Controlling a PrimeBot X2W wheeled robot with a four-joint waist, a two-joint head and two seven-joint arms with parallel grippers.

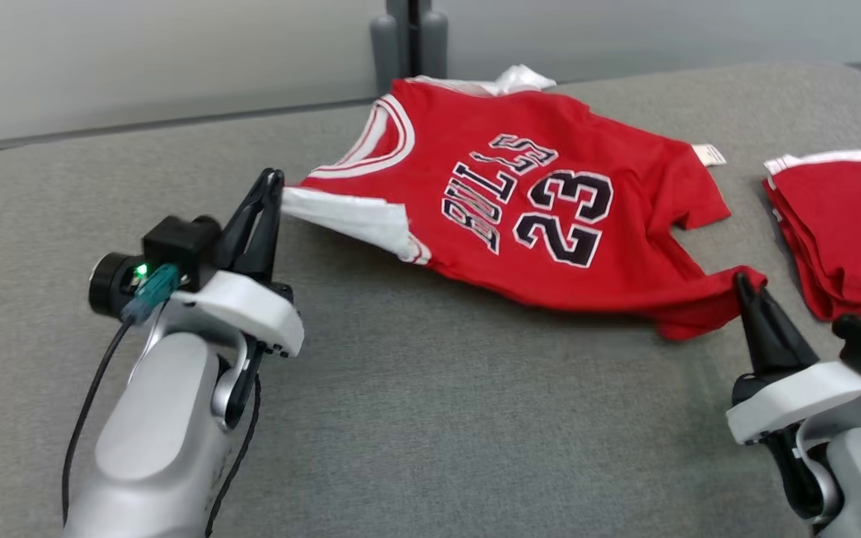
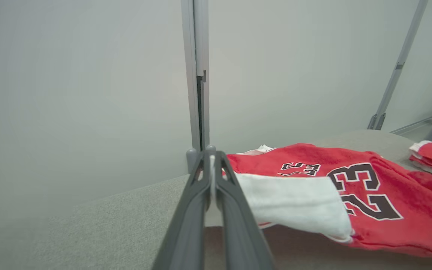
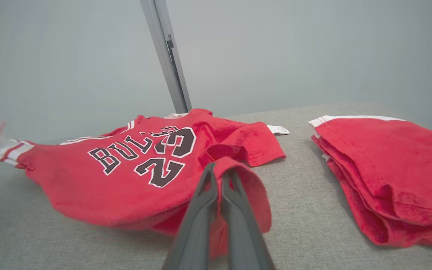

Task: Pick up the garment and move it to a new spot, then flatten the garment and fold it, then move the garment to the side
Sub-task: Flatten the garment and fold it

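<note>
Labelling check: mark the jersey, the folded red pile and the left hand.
jersey (image 1: 561, 217), head view, on the 23 print.
folded red pile (image 1: 841, 217), head view, middle of top layer.
left hand (image 1: 275, 178), head view, fingertips shut on the jersey's white edge.

this looks like a bare lab or test room, not a home. plain pale wall panels (image 2: 69, 93) meet at a grey metal post (image 2: 195, 75), slanted metal struts (image 2: 398, 67) stand at the side, and the work surface is a wide bench (image 1: 430, 418) covered in grey fabric.
</note>
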